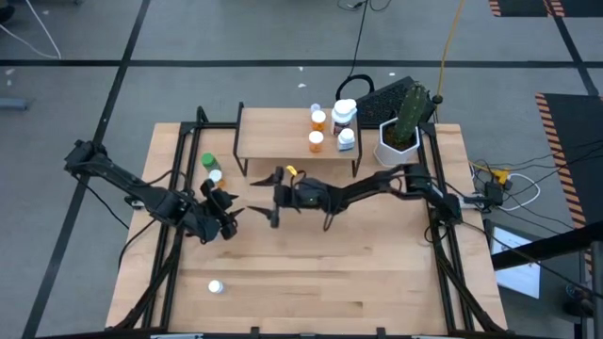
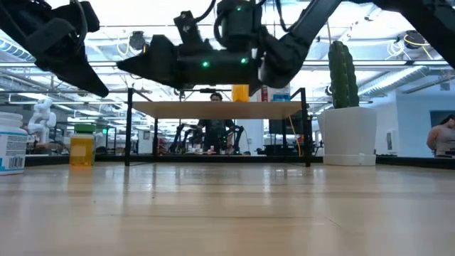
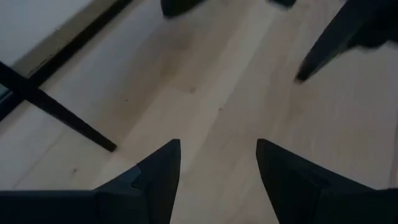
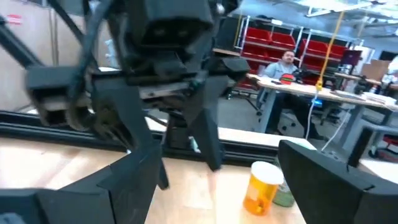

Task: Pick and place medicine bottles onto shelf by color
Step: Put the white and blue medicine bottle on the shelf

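Note:
The shelf [image 1: 283, 137] stands at the table's far middle on thin black legs. Two orange bottles [image 1: 317, 130] and two white bottles [image 1: 345, 124] stand on its right part. Left of it, a green bottle [image 1: 209, 162] and an orange bottle [image 1: 216, 176] stand on the table. A white bottle [image 1: 215, 285] stands near the front edge. My left gripper [image 3: 217, 149] is open over bare wood near the two left bottles. My right gripper [image 4: 217, 168] is open, raised and about level in front of the shelf. It points toward the table's left at the orange bottle [image 4: 264, 186] and touches nothing.
A white pot with a green cactus [image 1: 400, 130] stands at the shelf's right end, with a dark keyboard [image 1: 382, 94] behind it. My two grippers face each other at close range in front of the shelf's left half. People sit at desks in the room beyond the table.

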